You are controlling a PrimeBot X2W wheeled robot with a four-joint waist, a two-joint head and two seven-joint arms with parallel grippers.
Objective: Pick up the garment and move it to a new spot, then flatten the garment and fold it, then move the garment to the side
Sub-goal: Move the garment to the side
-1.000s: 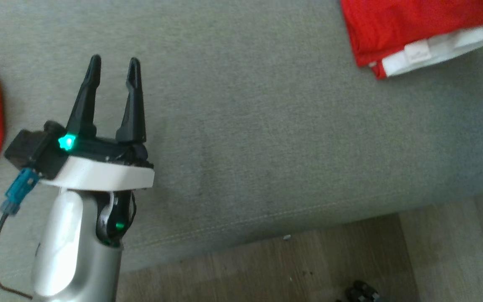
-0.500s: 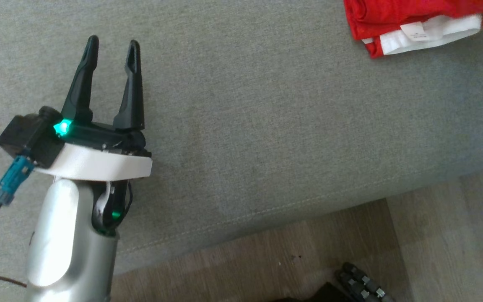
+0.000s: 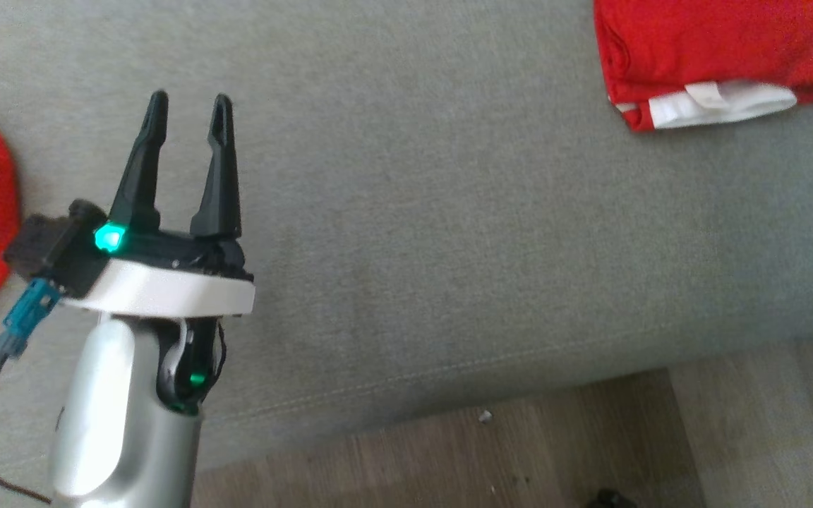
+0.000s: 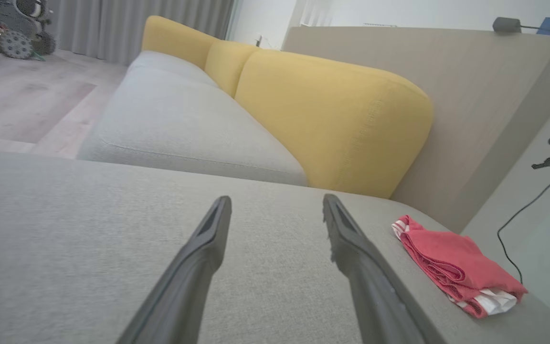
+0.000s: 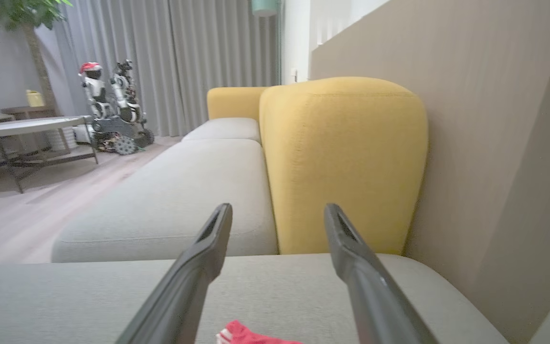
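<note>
We find the right end effector [image 5: 279,209] has just spread wide and holds nothing. The folded red garment [image 3: 703,56] lies free on the grey sofa seat [image 3: 449,212], at about 1 o'clock in the head view and at 6 o'clock, low between those fingers, in the right wrist view. The left end effector [image 3: 190,99], toward 9 o'clock, hangs fully open and empty over bare cushion. We judge the garment released at the side, so the task looks all but finished, with only the withdrawal to come.
</note>
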